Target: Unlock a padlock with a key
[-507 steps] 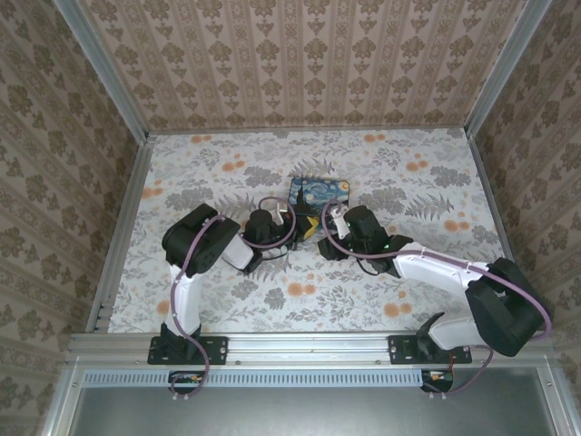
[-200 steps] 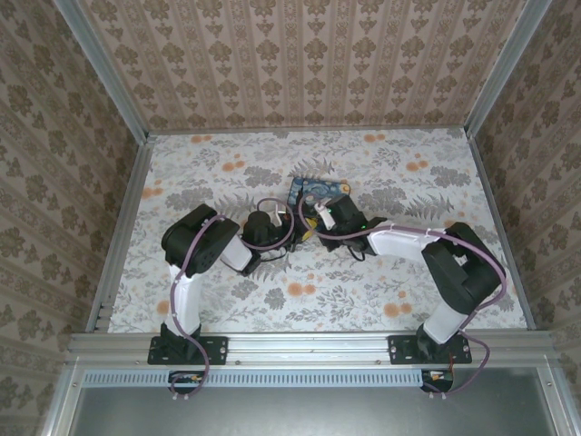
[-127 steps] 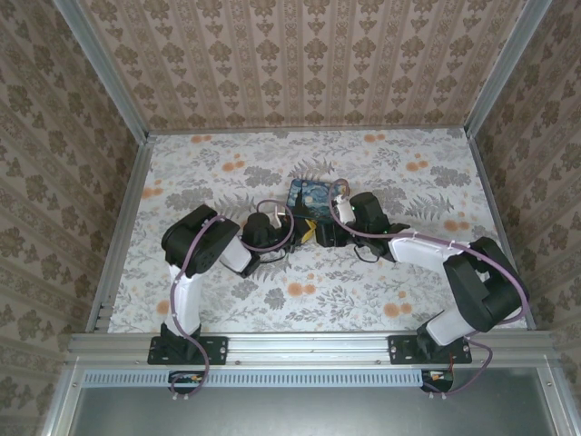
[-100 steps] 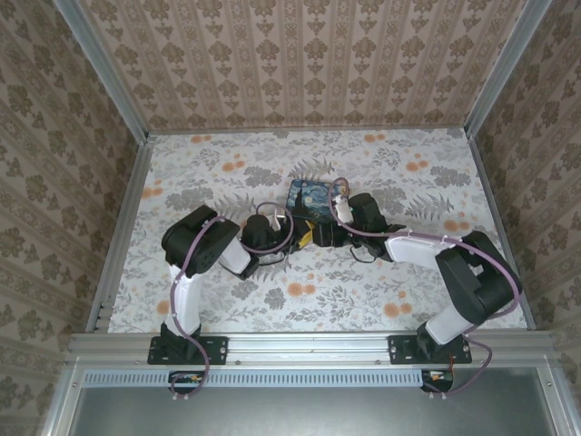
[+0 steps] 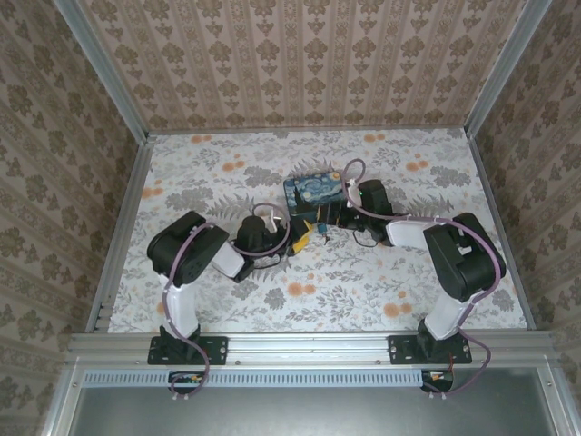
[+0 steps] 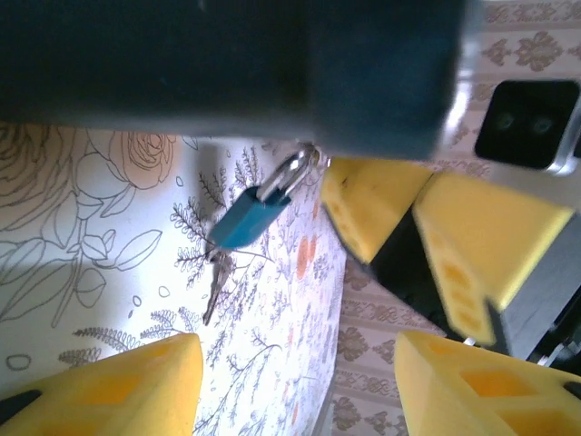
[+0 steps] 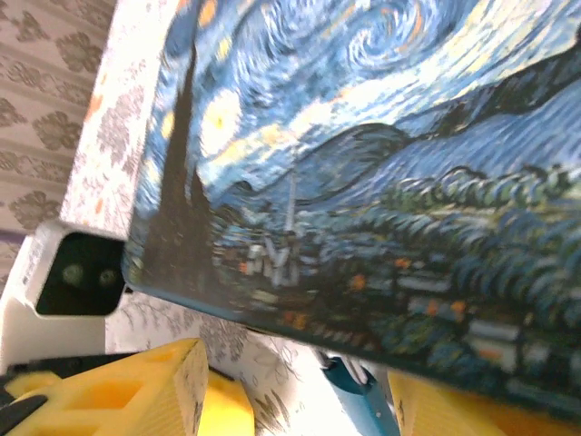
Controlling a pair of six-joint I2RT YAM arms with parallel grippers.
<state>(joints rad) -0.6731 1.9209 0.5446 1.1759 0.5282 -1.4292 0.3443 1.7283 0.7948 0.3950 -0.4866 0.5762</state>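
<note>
Checking the padlock (image 6: 247,218) beside the box (image 7: 363,182), both grippers open

I see the small blue padlock just beside the near edge of the painted box, between the two grippers. It seems to lie on the table (image 6: 109,272), with its shackle (image 6: 289,177) pointing at the box and the key (image 6: 214,283) trailing from its other end. The left gripper (image 6: 297,359) stands open, fingers wide apart with nothing between them, looking straight at the lock. The right gripper (image 7: 300,368) is open too, its yellow fingers spread just beside the shackle without closing on it.

My read is that the key sits in the keyhole and the turn is what matters now. Next I need one gripper to pin the lock body while the other pinches the key head and twists.

I cannot tell whether the shackle has sprung, since the box's dark edge cuts off its top in the left wrist view. Whether the key is fully seated is too small to judge
</note>
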